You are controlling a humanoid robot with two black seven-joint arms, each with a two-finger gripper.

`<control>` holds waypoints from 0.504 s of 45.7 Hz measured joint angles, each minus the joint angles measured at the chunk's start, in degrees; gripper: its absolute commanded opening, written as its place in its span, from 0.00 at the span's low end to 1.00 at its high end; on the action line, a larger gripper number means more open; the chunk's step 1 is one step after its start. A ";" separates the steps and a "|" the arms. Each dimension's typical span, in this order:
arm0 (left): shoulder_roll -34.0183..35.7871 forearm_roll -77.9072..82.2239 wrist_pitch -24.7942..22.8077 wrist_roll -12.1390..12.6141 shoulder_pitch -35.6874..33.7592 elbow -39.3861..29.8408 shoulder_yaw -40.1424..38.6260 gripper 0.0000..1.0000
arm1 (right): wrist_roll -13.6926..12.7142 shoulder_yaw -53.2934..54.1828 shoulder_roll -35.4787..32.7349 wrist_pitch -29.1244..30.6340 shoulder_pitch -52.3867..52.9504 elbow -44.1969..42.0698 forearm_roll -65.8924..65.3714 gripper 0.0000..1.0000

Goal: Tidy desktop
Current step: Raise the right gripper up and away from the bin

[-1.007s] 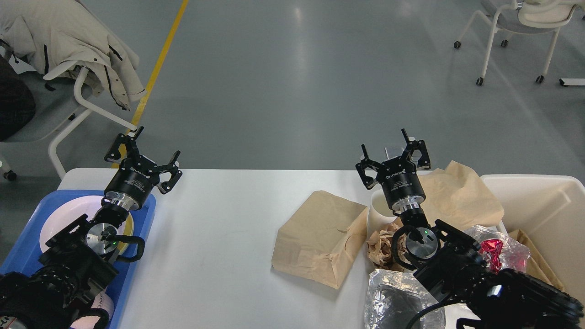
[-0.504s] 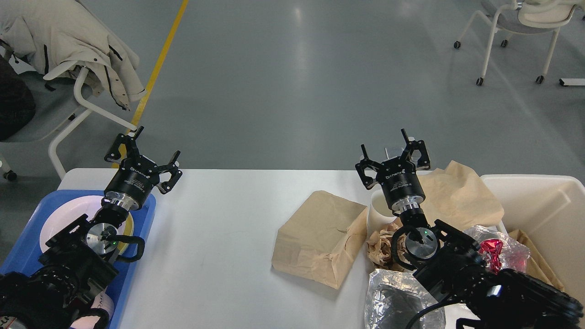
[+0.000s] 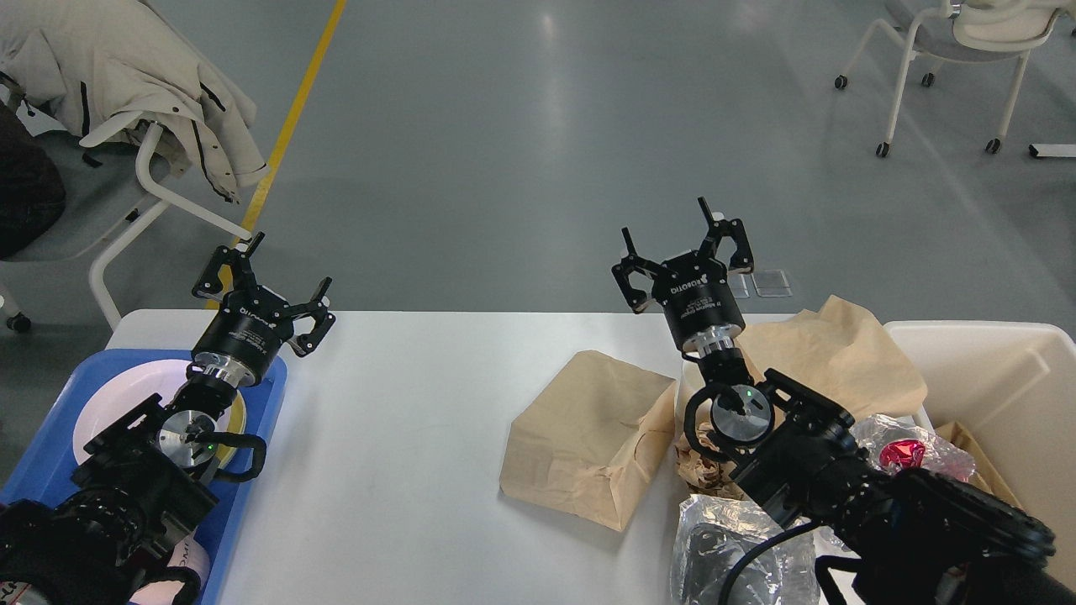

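The white desktop (image 3: 403,437) spans the lower view. On it lie a brown paper bag (image 3: 588,437), a second crumpled brown bag (image 3: 841,361), a crumpled brown paper wad (image 3: 698,462) and a clear plastic wrap (image 3: 714,546). A white cup is mostly hidden behind my right arm. My right gripper (image 3: 677,244) is open and empty, raised above the table's far edge. My left gripper (image 3: 265,277) is open and empty above the far end of the blue tray (image 3: 50,462).
The blue tray holds a white plate (image 3: 118,403). A cream bin (image 3: 1009,378) at the right holds paper, with plastic and something red beside it. Chairs stand on the grey floor at far left (image 3: 126,185) and far right (image 3: 967,42).
My right gripper has moved up and to the left, away from the white cup, still open. My left arm has not moved.
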 measured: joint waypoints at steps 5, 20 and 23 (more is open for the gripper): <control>0.00 0.00 0.00 0.00 0.00 0.00 0.00 1.00 | -0.46 -0.04 -0.30 -2.40 5.35 1.16 -0.38 1.00; 0.00 0.00 0.00 0.00 0.00 0.00 0.00 1.00 | -2.97 -6.82 -9.36 -8.69 20.59 1.19 -1.36 1.00; 0.00 0.00 0.00 0.00 0.00 0.00 0.00 1.00 | -2.97 -6.80 -9.75 -9.09 21.03 1.06 -1.21 1.00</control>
